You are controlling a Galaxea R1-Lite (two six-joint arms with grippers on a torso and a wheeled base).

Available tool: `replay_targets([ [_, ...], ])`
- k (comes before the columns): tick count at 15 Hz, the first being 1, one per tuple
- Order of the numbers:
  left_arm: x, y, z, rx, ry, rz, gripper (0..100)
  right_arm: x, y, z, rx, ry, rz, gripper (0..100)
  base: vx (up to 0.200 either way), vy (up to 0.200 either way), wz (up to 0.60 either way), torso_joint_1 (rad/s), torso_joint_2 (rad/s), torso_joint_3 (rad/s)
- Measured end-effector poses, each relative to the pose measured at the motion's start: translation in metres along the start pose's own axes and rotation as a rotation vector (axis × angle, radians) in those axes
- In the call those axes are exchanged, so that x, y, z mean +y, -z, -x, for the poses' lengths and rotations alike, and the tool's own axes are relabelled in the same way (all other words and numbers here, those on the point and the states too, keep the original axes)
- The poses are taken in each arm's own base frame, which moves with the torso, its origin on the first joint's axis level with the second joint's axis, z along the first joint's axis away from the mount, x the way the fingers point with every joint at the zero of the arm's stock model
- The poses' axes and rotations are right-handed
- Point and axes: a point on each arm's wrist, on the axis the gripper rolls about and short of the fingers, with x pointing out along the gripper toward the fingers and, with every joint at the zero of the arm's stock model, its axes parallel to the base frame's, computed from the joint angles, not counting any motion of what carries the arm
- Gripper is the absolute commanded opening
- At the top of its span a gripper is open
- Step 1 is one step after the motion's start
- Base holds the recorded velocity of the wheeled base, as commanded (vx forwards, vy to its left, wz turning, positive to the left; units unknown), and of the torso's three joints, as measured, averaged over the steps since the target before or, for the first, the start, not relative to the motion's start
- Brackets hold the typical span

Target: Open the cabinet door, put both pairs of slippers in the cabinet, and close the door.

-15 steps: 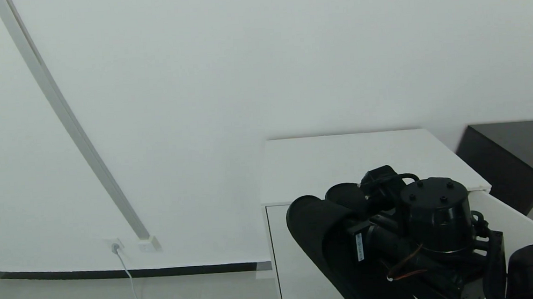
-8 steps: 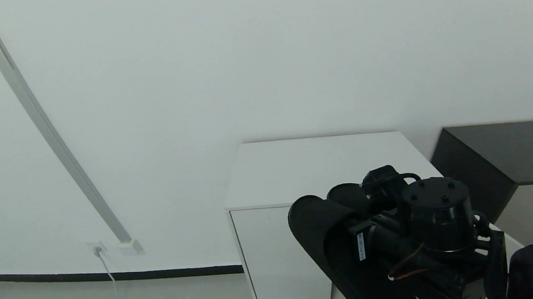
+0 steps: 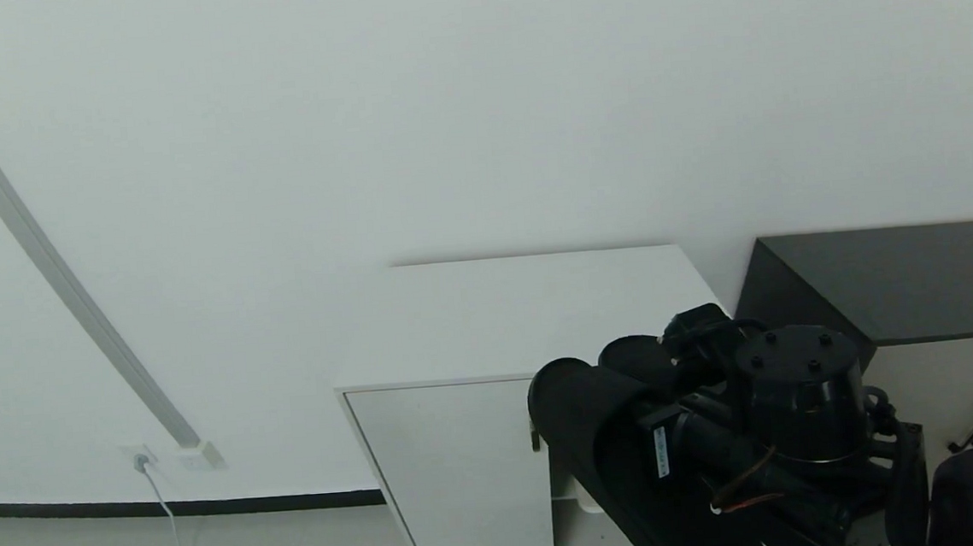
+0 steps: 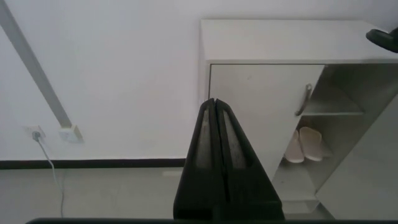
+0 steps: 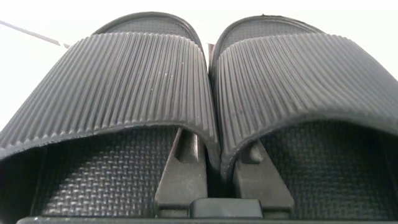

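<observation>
The right wrist showed you what the head camera hid: the right gripper [image 5: 219,163] was clamped on the black slippers [image 5: 143,81], its two fingers pinching the inner edges where the pair met side by side. The left wrist gave you the inside of the white cabinet [image 4: 280,40]. Its right side stood open, and a pale pair of slippers [image 4: 308,144] lay side by side below the upper shelf [image 4: 333,109]. That view also showed the left gripper [image 4: 215,112] pressed together with nothing between its fingers, held in the air before the closed left door [image 4: 261,99]. The head view placed the black slippers up in front of the cabinet's top edge, with a dark cabinet [image 3: 898,278] just beside it on the right. Compared with a second earlier, the head camera had swung. The cabinet and the wall socket [image 3: 140,458] slid leftward in the picture together, while the arm and its slippers kept their place in it.
</observation>
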Motion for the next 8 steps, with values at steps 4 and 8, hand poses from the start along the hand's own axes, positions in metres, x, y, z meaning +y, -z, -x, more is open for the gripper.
replay_targets([
  [4, 0.0, 0.0, 0.0, 0.0, -0.001, 0.0, 0, -0.0001, 0.0016, 0.0005, 0.006, -0.001, 0.004, 0, 0.0, 0.0, 0.0, 0.0, 0.0, 0.0],
  [8, 0.0, -0.0001, 0.0, -0.001, -0.001, 0.0, 0, 0.0003, 0.0027, 0.0008, 0.01, -0.003, 0.008, 0, 0.0, 0.0, 0.0, 0.0, 0.0, 0.0],
])
